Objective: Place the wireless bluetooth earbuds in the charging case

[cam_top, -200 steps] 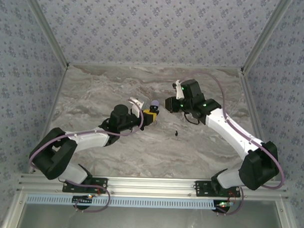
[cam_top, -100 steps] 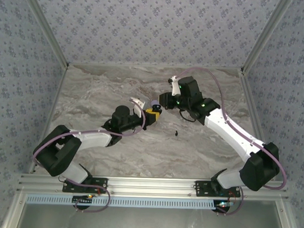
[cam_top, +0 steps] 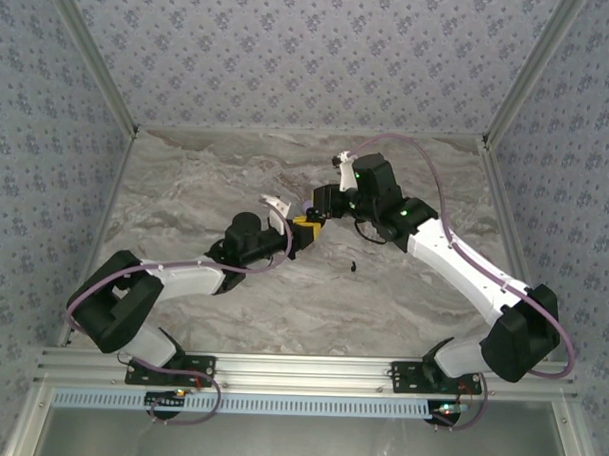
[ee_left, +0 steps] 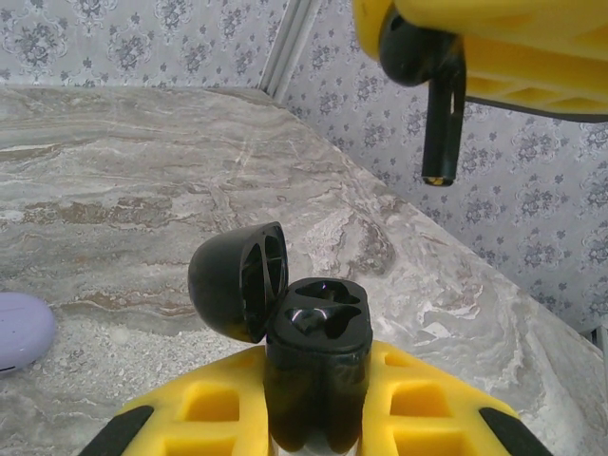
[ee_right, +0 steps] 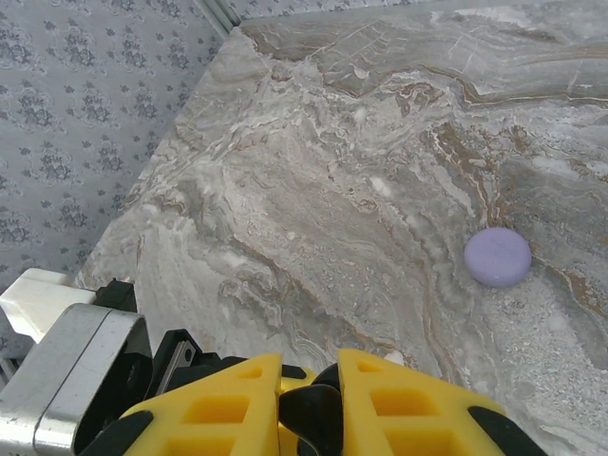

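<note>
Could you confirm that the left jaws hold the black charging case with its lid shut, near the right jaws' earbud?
No: the left wrist view shows the left jaws holding the black charging case with its lid open, near the earbud in the right jaws.

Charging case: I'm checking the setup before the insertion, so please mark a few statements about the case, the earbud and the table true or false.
1. The left gripper holds the charging case with its lid flipped open. True.
2. The right gripper holds a lilac earbud. False: it grips a black earbud, stem pointing down.
3. That earbud sits in the case. False: it hangs above the case, apart from it.
4. A lilac puck lies on the table. True.
</note>
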### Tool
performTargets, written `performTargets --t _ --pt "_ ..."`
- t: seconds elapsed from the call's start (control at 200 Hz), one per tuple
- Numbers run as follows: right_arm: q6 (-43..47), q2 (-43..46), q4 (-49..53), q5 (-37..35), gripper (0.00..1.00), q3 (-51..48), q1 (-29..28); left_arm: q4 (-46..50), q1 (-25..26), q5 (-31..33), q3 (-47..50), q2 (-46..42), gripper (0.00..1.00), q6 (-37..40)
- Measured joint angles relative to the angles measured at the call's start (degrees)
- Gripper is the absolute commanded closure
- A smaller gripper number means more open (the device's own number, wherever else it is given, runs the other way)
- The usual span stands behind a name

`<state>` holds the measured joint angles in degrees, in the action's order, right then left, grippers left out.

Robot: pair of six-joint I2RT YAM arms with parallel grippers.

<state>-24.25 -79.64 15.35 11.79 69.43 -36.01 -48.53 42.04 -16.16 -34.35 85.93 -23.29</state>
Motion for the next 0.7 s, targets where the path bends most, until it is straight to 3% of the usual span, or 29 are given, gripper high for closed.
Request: performTargets --t 0.7 --pt "0.02 0.0 -0.22 0.02 0.78 0.0 -0.22 -1.11 0.09 0.2 -0.46 -1.62 0.84 -0.42"
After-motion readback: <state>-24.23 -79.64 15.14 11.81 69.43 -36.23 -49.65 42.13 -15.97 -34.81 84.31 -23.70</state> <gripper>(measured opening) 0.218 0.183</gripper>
